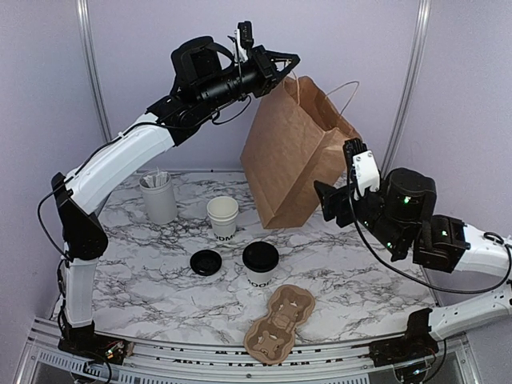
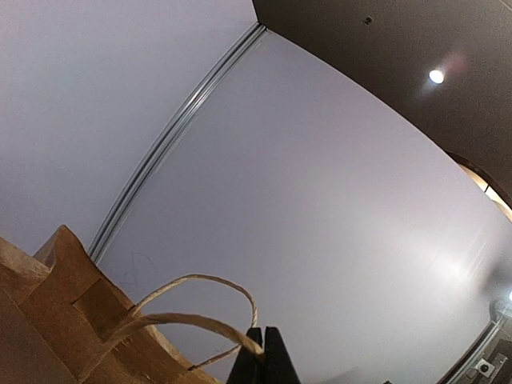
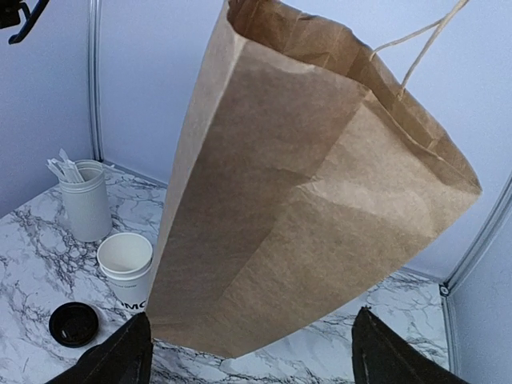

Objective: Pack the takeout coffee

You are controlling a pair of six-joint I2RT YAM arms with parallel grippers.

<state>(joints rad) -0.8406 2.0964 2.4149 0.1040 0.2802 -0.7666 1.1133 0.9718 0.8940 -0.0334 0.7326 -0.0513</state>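
Our left gripper is high at the back, its jaws pressed together on a twine handle of the brown bag. The bag hangs tilted from it, bottom low over the table; we cannot tell whether it touches. Our right gripper sits just beside the bag's right side, jaws wide apart and holding nothing. From its wrist we see the bag's wall ahead of the fingers. The coffee, lid on, stands on the marble at front centre, outside the bag and well apart from both grippers. A loose lid lies just left of it, an open cup stands behind, a carrier lies in front, and a canister stands further left.
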